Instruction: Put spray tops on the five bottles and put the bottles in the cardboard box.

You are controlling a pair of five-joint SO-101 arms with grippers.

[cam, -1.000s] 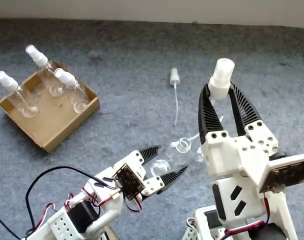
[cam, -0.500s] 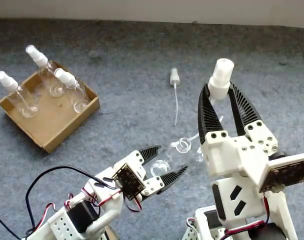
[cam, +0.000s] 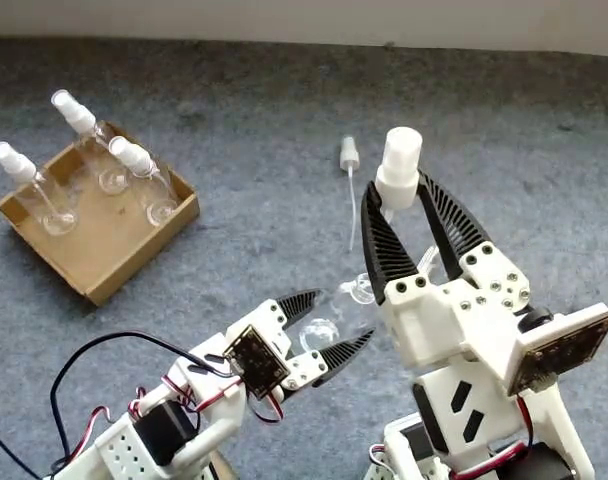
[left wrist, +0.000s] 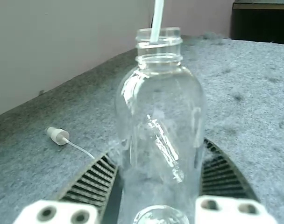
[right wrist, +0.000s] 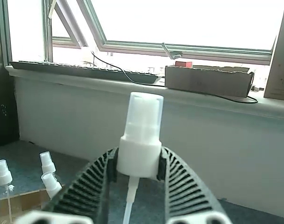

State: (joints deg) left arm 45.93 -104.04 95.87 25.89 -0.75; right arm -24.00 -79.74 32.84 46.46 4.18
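My left gripper [cam: 344,317] is shut on a clear open bottle [cam: 334,318], whose mouth [cam: 362,290] tilts up toward the right arm. In the left wrist view the bottle [left wrist: 160,126] stands between the ribbed fingers [left wrist: 93,177], and a thin white tube [left wrist: 157,18] dips into its neck. My right gripper [cam: 397,195] is shut on a white spray top [cam: 398,165], held above the bottle's mouth; the spray top [right wrist: 141,135] sits upright between the jaws. The cardboard box [cam: 104,250] at the left holds three capped bottles [cam: 144,180].
A loose spray top [cam: 350,155] with its long tube lies on the grey carpet beyond the grippers, also seen as a small spray top [left wrist: 58,135] in the left wrist view. The box [right wrist: 20,200] and its capped bottles [right wrist: 47,162] lie far off to one side.
The right gripper has carried the spray top leftward over the held bottle's mouth. The left gripper and its bottle have stayed put.
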